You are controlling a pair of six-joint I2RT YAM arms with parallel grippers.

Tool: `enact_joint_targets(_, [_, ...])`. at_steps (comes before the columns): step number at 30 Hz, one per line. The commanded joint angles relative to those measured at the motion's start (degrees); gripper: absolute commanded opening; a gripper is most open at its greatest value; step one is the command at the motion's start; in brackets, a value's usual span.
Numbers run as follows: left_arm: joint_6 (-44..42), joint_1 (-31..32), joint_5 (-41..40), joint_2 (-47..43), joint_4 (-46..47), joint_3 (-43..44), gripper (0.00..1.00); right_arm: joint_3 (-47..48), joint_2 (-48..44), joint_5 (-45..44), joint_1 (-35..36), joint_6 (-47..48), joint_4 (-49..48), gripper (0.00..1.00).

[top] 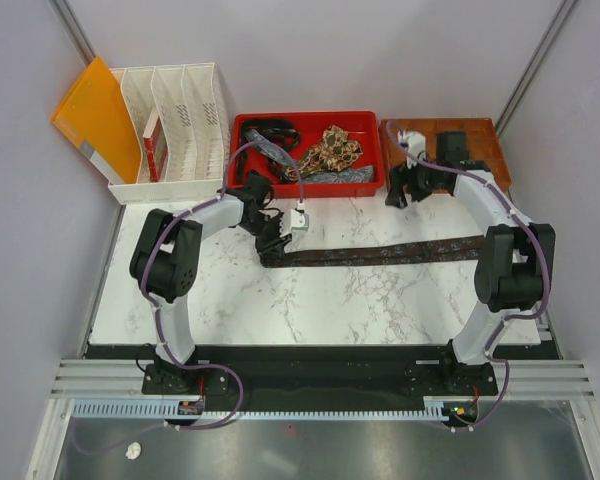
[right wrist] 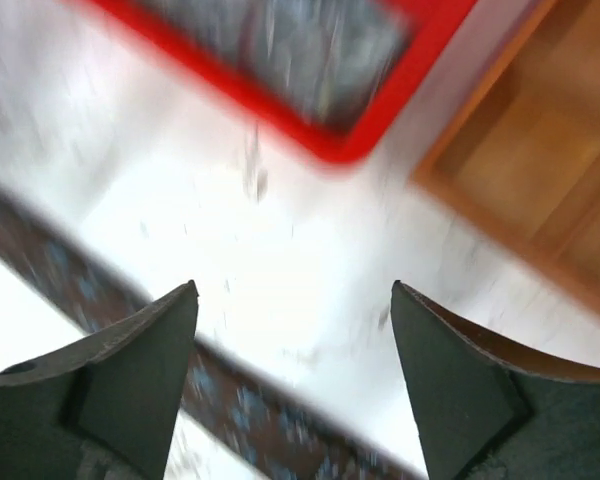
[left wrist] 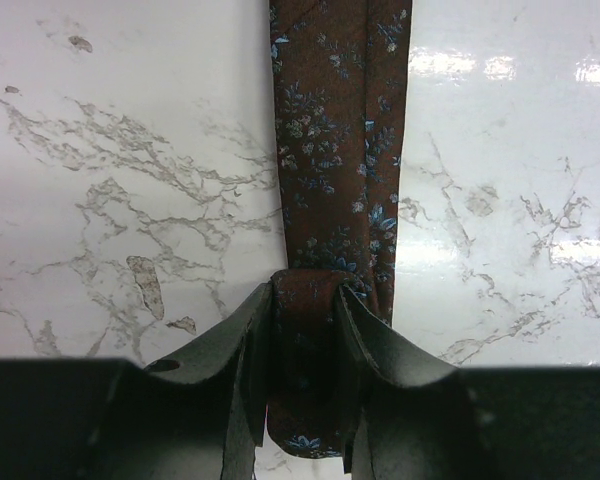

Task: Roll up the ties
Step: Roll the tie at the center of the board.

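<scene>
A dark brown tie with small blue flowers [top: 390,253] lies stretched left to right across the marble table. My left gripper [top: 271,243] is shut on its left end; in the left wrist view the folded tie end [left wrist: 315,330] sits pinched between the fingers [left wrist: 240,350]. My right gripper [top: 408,185] is open and empty, above the table near the wooden tray, apart from the tie. The right wrist view is blurred; the tie [right wrist: 250,410] runs below the open fingertips [right wrist: 170,320]. More ties, one tan-and-brown speckled [top: 332,148], lie in the red bin [top: 310,188].
A white file rack [top: 175,185] with an orange folder [top: 95,115] stands at the back left. A wooden tray [top: 480,140] sits at the back right, next to the red bin. Purple cables run along both arms.
</scene>
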State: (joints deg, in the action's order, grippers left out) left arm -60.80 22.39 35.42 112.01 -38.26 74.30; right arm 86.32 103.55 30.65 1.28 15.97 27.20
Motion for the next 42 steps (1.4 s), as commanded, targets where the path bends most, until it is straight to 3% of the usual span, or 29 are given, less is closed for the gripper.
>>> enact_joint_targets(1, [4.5,1.3,-1.7,-0.4,2.8,-0.7,0.36,-11.0,-3.8,-4.2,0.7,21.6,12.5,0.81])
enact_joint_targets(8, [9.1,3.4,-1.4,1.1,3.7,1.7,0.35,-18.8,-1.7,-11.5,1.8,28.5,9.5,0.65])
enact_joint_targets(14, [10.6,6.3,-2.5,2.0,4.9,2.6,0.35,-19.2,2.6,-15.7,1.4,30.3,7.4,0.57])
enact_joint_targets(18, [10.4,7.9,-5.8,2.3,6.5,2.6,0.34,-16.9,2.5,-13.0,-0.5,29.4,10.0,0.57])
enact_joint_targets(21, [10.5,8.1,-6.3,1.7,6.9,2.4,0.34,-13.7,0.3,-4.8,-0.8,24.2,13.7,0.61])
enact_joint_targets(24, [8.7,8.3,-6.4,0.3,7.3,0.9,0.34,-11.4,-1.6,7.1,-0.6,12.2,14.5,0.63])
enact_joint_targets(28, [7.7,8.4,-6.4,-1.9,8.3,-1.8,0.34,-14.9,-4.0,16.9,1.0,-15.6,0.7,0.64])
enact_joint_targets(33, [6.7,8.5,-4.6,-6.9,12.3,-7.2,0.35,-22.9,-3.2,17.4,9.4,-36.9,-19.6,0.62])
enact_joint_targets(36, [6.5,8.5,-3.8,-9.2,13.4,-9.0,0.36,-24.4,-0.3,17.4,14.2,-43.1,-25.2,0.59])
enact_joint_targets(42, [6.5,8.5,-4.7,-12.5,15.1,-11.1,0.36,-22.9,7.1,16.6,19.7,-42.0,-23.7,0.47])
